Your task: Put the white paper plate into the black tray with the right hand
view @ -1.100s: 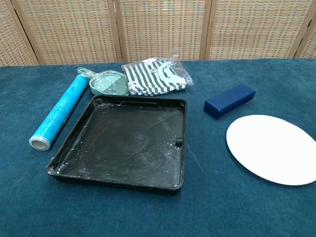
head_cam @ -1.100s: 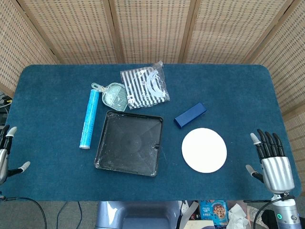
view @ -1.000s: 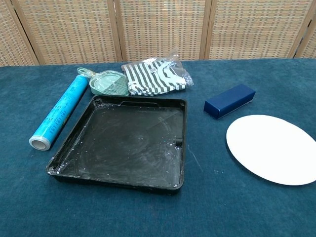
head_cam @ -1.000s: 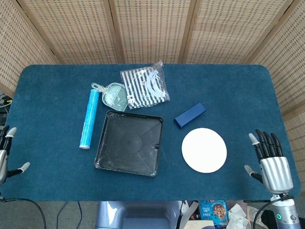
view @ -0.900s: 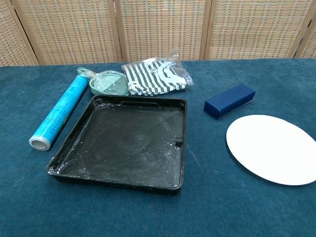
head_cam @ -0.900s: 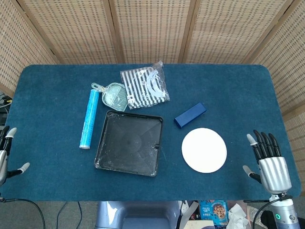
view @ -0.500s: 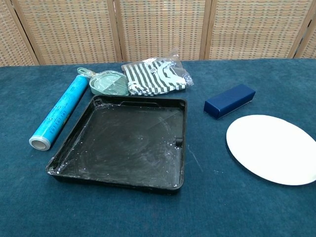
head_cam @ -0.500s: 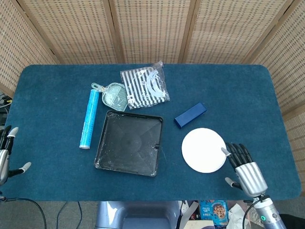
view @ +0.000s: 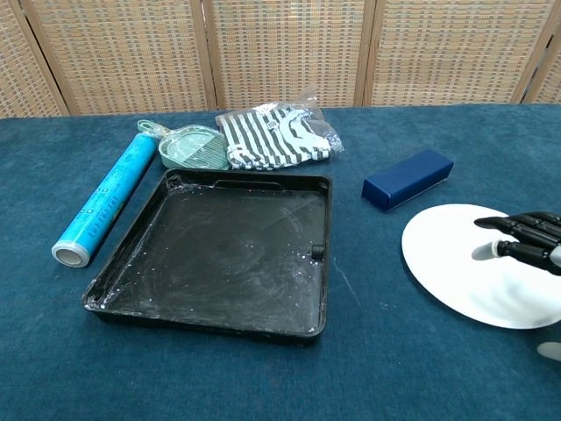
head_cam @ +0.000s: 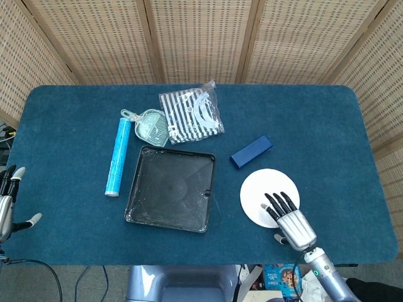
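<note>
The right hand (head_cam: 291,221) hovers over the near part of the white paper plate (head_cam: 264,189) with fingers spread and holding nothing, apparently lined up to reach the plate's rim; whether the fingertips touch it cannot be told. The plate lies flat on the blue table (head_cam: 315,126), so its thin edge may be hard to lift. The black tray (head_cam: 171,189) sits to the hand's left, apart from the plate, with bare cloth between; a dark blue box (head_cam: 251,151) lies just beyond. The left hand (head_cam: 7,204) hovers open at the table's far-left edge.
</note>
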Robot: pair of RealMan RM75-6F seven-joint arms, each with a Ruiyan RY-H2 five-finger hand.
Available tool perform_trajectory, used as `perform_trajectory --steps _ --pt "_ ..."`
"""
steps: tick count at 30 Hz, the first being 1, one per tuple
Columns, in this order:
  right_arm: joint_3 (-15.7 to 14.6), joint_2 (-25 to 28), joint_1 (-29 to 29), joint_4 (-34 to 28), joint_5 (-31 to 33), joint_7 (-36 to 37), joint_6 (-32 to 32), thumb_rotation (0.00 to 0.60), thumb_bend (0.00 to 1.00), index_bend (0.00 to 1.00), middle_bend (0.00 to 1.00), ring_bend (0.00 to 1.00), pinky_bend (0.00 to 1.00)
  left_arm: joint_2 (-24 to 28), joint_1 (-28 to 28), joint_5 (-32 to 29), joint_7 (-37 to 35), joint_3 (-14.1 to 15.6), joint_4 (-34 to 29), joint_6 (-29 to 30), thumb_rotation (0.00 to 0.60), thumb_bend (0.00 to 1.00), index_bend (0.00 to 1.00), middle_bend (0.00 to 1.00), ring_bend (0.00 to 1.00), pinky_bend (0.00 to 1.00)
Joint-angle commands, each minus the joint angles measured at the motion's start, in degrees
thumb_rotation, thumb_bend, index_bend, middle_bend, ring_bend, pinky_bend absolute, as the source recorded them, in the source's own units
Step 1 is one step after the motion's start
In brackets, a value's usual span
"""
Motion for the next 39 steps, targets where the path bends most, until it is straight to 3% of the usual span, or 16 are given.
perform_trajectory --steps 1,5,15,24,31,39 --pt "0.5 -1.0 0.7 0.5 1.0 -0.5 -1.3 0.6 0.12 0.22 0.0 0.0 0.0 0.1 0.1 0.0 -0.2 0.0 0.0 0.0 0.6 0.0 0.0 0.0 0.0 0.0" --pt "0.9 -1.8 1.3 1.2 2.0 -1.0 -2.2 0.6 0.16 0.24 0.0 0.0 0.0 0.2 0.0 -0.2 -0.4 -0.2 0.0 -0.4 0.6 0.0 0.0 0.0 0.0 0.0" --pt "2.1 -2.2 2.4 1.6 4.1 0.3 -2.9 0.6 0.38 0.34 0.0 0.0 0.0 0.1 -0.1 -0.5 -0.2 -0.4 0.0 -1.2 0.6 0.0 0.0 0.0 0.0 0.0" --pt "2.3 -2.6 3.0 2.8 4.9 -1.6 -2.9 0.6 0.4 0.36 0.0 0.0 0.0 -0.2 -0.2 -0.4 0.3 -0.3 -0.1 -1.6 0.6 0.0 0.0 0.0 0.0 0.0" --pt "4.6 -5.4 3.7 6.4 5.5 -1.8 0.5 0.6 0.41 0.56 0.09 0.0 0.03 -0.1 -0.2 -0.4 0.1 -0.4 -0.1 -1.7 0.6 0.0 0.0 0.0 0.0 0.0" --pt "6.1 -6.4 5.1 9.0 6.1 -0.8 2.2 0.6 0.47 0.63 0.12 0.0 0.04 0.0 -0.2 -0.6 -0.2 -0.6 -0.2 -2.0 0.6 0.0 0.0 0.0 0.0 0.0"
